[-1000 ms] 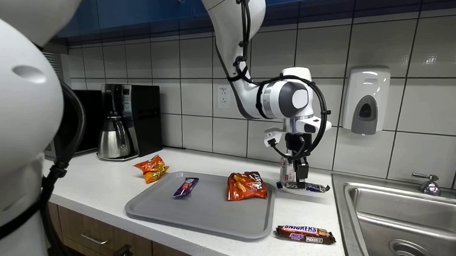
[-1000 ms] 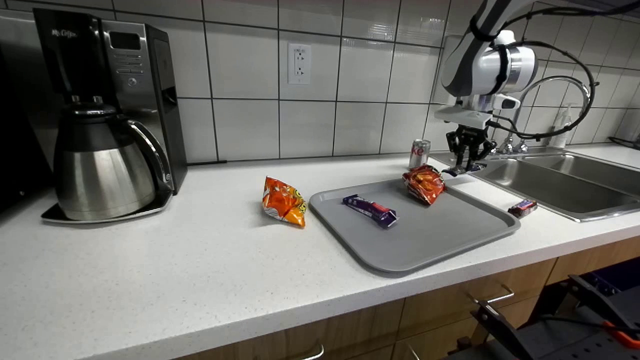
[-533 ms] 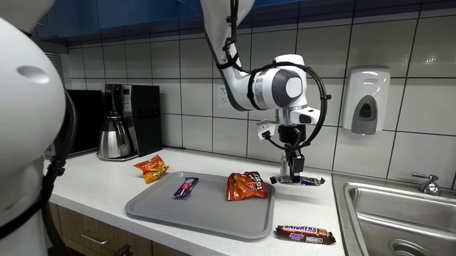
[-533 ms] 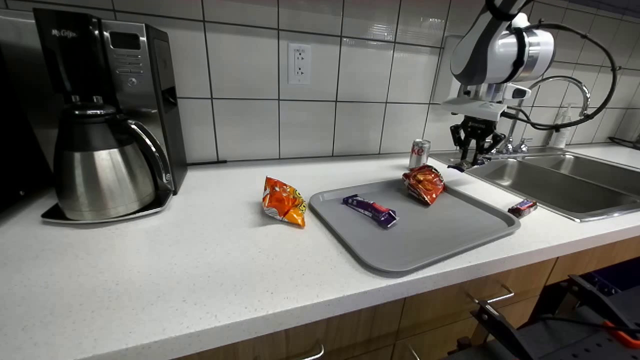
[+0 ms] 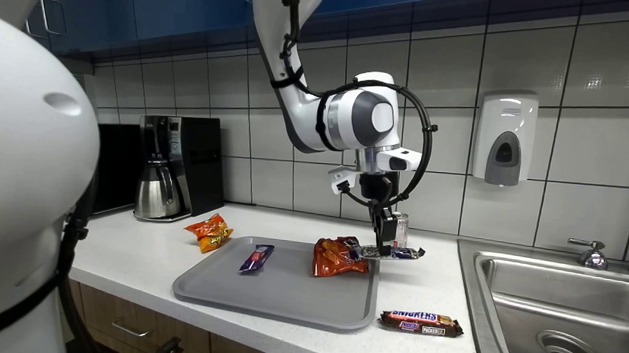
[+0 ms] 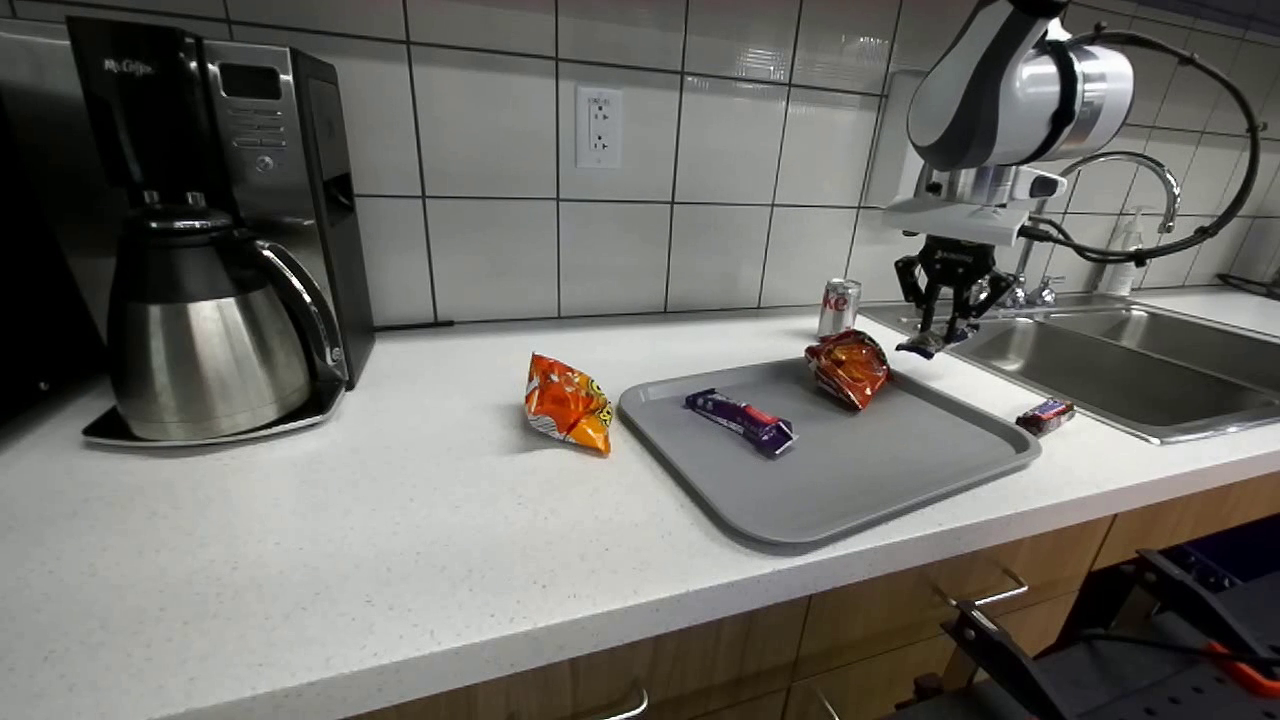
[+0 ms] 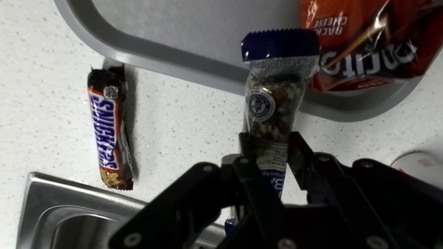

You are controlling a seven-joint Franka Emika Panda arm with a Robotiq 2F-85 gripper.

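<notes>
Speckled counter (image 7: 41, 114) lay below. I found the gripper (image 7: 268, 148) clamped on the nut bar (image 7: 275, 107) near its middle, held clear of the counter. By wrist view, the bar's long axis ran between the jaws, one end crossing the tray (image 7: 187, 65) edge near the Doritos bag (image 7: 367, 48).

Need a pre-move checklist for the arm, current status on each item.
1. Grip secure: ok. The gripper is closed on the nut bar.
2. Nut bar lifted: ok. It looks raised off the counter.
3. Nut bar clear of the Doritos bag: cannot tell. They overlap in the wrist view; an exterior view suggests a narrow gap.
4. Gray tray seated: ok. It rests flat.
5. Soda can standing: ok. It is upright.
6. Snickers bar out of the gripper's way: ok. It lies apart, between gray tray and sink.
</notes>
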